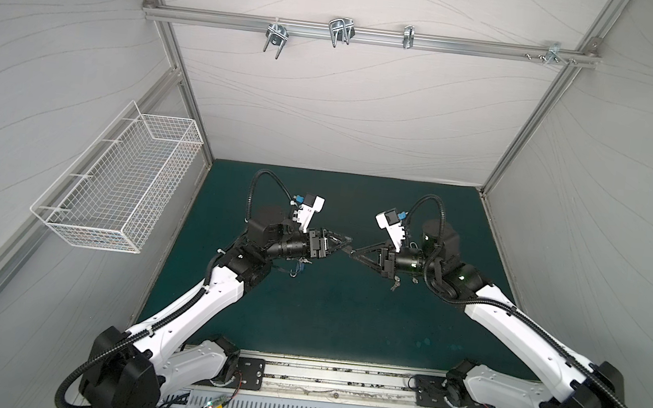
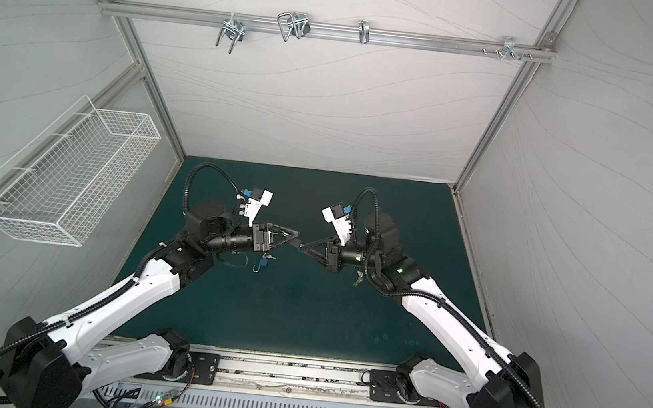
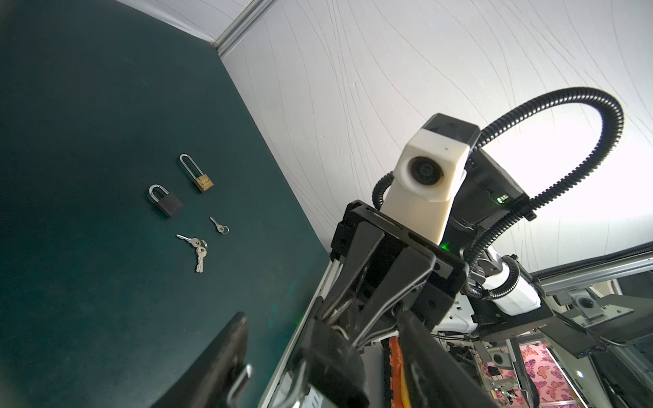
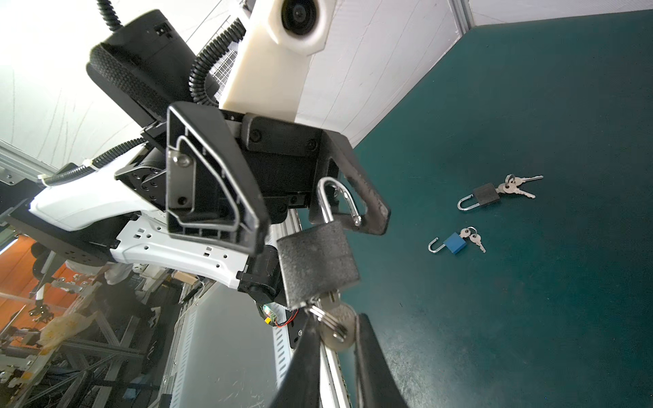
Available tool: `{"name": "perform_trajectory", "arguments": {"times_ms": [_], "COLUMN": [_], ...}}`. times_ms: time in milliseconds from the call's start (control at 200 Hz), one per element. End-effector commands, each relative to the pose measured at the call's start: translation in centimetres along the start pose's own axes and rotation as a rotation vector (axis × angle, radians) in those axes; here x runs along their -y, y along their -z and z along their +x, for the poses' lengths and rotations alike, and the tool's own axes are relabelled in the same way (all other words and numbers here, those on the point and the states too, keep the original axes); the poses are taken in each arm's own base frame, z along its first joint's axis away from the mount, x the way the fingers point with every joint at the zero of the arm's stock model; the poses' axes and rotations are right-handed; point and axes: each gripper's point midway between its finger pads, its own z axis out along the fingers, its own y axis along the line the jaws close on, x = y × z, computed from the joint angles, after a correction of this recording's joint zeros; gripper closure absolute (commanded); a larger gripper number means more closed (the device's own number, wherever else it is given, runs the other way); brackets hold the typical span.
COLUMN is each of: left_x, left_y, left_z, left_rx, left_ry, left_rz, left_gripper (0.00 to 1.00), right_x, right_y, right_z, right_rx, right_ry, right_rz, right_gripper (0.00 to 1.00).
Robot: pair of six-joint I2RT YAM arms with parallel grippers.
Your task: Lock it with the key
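padlock body: rough matt black | shackle, key: shiny metal | mat: matt

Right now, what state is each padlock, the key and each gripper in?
Held padlock: shackle open, key in.
Key: in held padlock, pinched.
Right gripper: shut on key.
Left gripper: open, flanking held padlock.
Blue padlock: on mat, shackle open, key in.
Brass padlock: on mat, shackle shut, keyless.
Keyless black padlock: on mat, shackle shut.
Keyed black padlock: on mat, shackle unclear.

Five padlocks, two arms, one basket.
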Motion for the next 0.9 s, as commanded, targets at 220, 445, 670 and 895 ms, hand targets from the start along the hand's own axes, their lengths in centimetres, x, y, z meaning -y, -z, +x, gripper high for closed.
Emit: {"name": "perform_trajectory", "arguments": {"times_ms": [220,445,670,895], "left_x": [1.73,1.58,1.41,1.5], "left_y": [-0.14,-0.18,-0.18,-0.13], "left_z": [-0.56,-0.65,-0.61,-0.72], "left_rx": [0.017,0.022,0.023,0.029], "left_ry": [-0.05,-0.047,-0.038,-0.039], "left_rz": [0.056,0.052,0.046,0.045], "left_gripper": [0.55,0.77,1.0,1.0], "right_x": [-0.47,-0.19,-0.15,-0.18], "right_y": [0.19,0.12,0.06,-0.13], "right_z": [-1.77,-1.3,-1.02,-1.02], "right_rx": [0.076,0.056,0.042,0.045], "right_ry": [-0.046,-0.038,-0.006,0.029], "right_rz": [-0.017,-0.004,-0.005,-0.013], "right_gripper": [1.0,1.0,1.0,1.0]}}
